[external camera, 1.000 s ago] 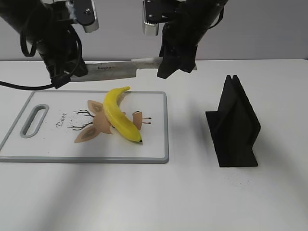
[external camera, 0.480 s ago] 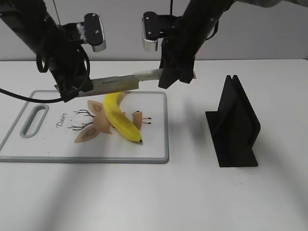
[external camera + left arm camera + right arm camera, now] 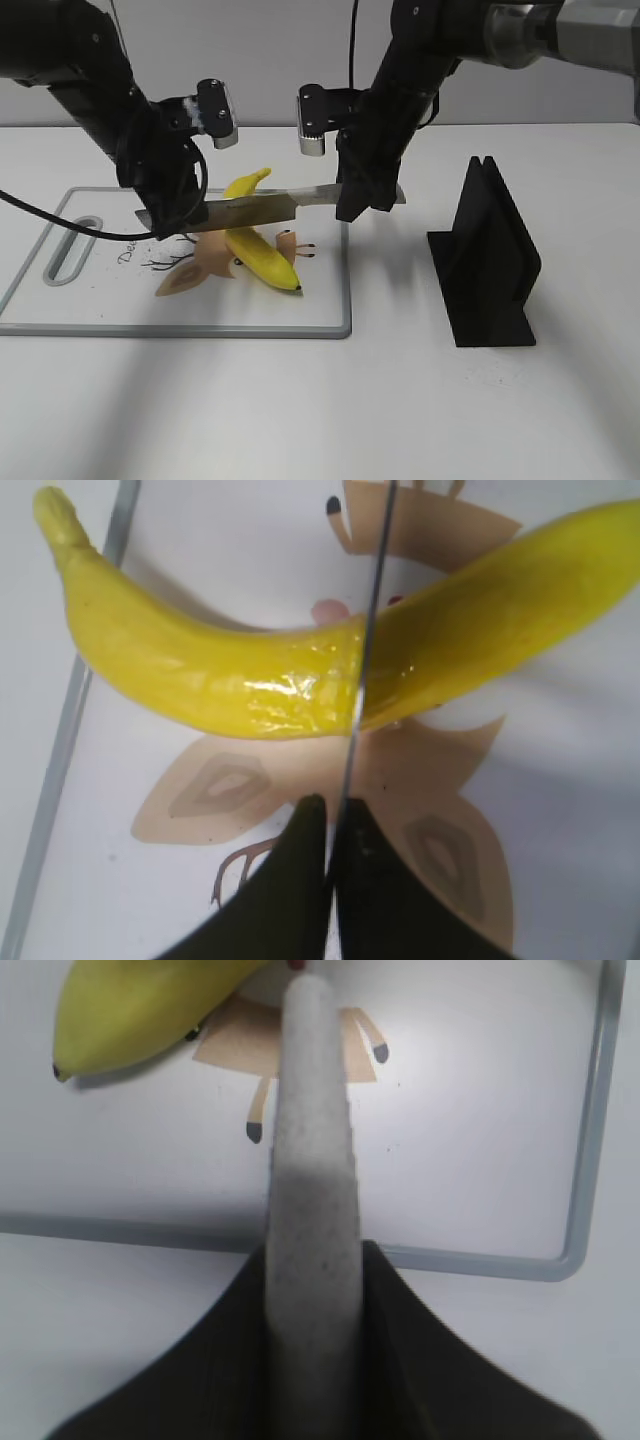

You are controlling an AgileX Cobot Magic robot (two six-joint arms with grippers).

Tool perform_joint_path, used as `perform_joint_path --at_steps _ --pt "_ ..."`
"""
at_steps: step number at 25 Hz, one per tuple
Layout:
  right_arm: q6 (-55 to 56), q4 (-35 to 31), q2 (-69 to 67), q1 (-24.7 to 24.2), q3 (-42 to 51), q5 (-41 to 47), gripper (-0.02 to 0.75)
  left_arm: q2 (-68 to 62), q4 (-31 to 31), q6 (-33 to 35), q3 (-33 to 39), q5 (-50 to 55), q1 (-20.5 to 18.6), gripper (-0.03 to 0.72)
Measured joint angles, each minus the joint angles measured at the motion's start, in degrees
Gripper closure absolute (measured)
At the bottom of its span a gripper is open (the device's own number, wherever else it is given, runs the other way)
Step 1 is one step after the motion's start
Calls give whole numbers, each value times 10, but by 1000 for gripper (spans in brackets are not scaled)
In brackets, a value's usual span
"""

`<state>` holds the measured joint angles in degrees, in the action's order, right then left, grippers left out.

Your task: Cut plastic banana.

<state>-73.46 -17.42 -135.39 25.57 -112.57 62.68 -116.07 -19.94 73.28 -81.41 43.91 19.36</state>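
Now the knife (image 3: 262,208) sits lower than a second ago, when it hung level behind the cutting board (image 3: 90,312); both arms have come down and forward with it, and its blade crosses the plastic banana (image 3: 256,246) near the fruit's middle. The banana itself lies much where it did, on the board over the tan deer print (image 3: 196,270), stem toward the back, dark tip toward the front.

The left gripper (image 3: 172,212) is clamped on the blade end at the left, its dark fingers (image 3: 300,880) pressed against the thin steel. The right gripper (image 3: 362,198) is closed around the pale handle (image 3: 312,1210) at the right.

The left wrist view shows what the exterior view hides: the blade edge-on, sunk into the yellow skin with a pale line at the contact. Whether the banana is parted right through cannot be told. The right wrist view shows the handle running out over the board's grey rim, with the banana's dark tip at upper left.

Counted: one banana, one knife, one board, two grippers, and one black stand (image 3: 485,260) on the white table (image 3: 400,420), well apart to the right.
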Motion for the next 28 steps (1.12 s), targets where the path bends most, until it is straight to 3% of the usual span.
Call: perform_joint_path --at_steps 17,28 --pt "-1 13 -16 -4 -11 -10 553 -23 -37 9 30 -69 -2 694" --pt "0 7 -12 -2 -39 42 553 12 -22 -1 42 -32 0 699"
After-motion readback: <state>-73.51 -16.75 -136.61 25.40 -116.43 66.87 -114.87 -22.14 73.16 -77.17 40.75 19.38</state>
